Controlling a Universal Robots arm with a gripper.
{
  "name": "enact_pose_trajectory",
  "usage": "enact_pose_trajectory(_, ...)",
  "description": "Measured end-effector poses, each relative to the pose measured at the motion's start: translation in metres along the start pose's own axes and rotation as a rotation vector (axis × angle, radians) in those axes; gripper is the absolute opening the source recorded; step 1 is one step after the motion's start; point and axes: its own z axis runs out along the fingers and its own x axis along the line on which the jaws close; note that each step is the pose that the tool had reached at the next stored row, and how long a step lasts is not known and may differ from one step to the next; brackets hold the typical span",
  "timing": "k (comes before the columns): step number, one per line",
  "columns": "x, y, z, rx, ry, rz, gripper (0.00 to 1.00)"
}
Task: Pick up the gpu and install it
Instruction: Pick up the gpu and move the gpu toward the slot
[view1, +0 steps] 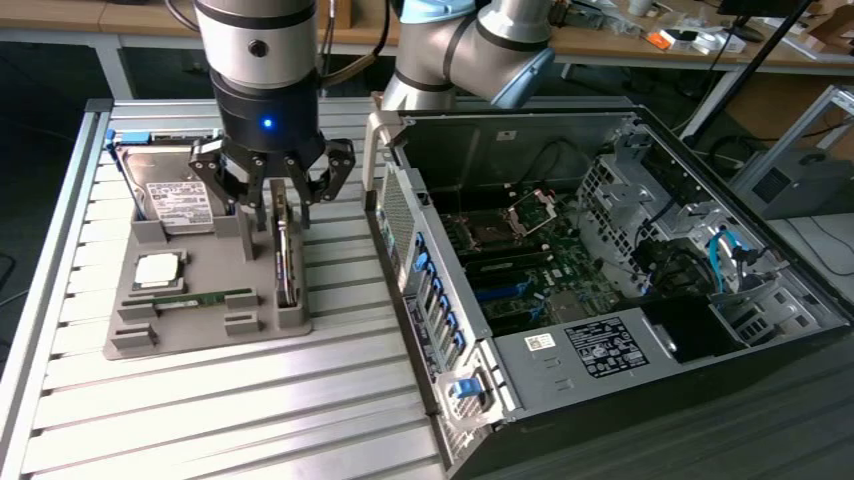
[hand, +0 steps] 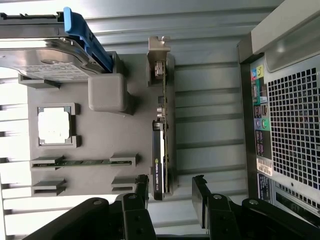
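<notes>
Gripper (view1: 278, 208) pointing down, jaws spread over gpu (view1: 284, 265)

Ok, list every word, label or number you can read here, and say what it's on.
Nothing can be quoted with certainty.
gpu: white lettering along its edge, too small to read.
hard drive: white label, print blurred.
computer case: white sticker inside, print too small.
rear-panel sticker: unreadable.
</notes>
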Motion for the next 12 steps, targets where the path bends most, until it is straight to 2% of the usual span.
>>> enact_pose_trajectory(12,0.0001,-0.0002,0.0053,0.0,0.0,0.0,0.48)
